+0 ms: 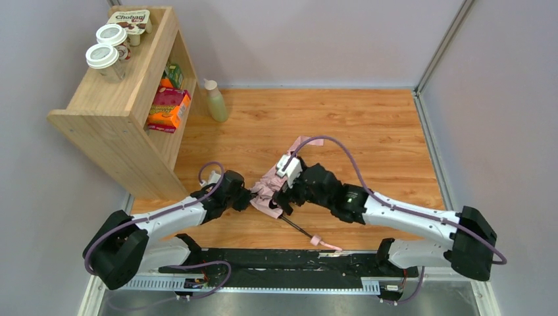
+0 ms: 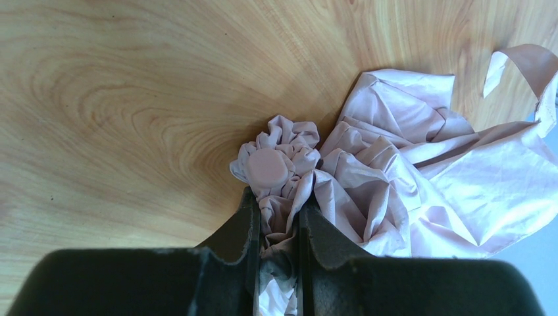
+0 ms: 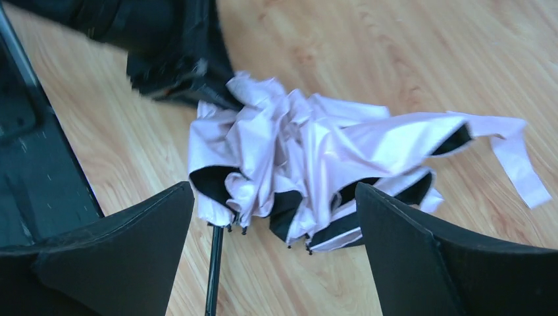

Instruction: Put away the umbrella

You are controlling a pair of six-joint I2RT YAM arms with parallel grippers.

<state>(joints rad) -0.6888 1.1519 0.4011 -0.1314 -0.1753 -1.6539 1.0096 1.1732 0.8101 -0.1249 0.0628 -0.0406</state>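
Light's bright & even, shadows soft; umbrella (image 3: 342,141) shows slight sheen; rt wrist view blurs approx 11 o'clock.

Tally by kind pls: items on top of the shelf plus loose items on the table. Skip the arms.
Lidded cups: 2
Yogurt multipack: 1
Bottle: 1
Umbrella: 1
Total: 5

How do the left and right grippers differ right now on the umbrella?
The left gripper has its jaws pinched on the umbrella fabric just behind the round top cap. The right gripper has its jaws wide apart, hovering above the canopy without gripping. Only the left one touches the umbrella.
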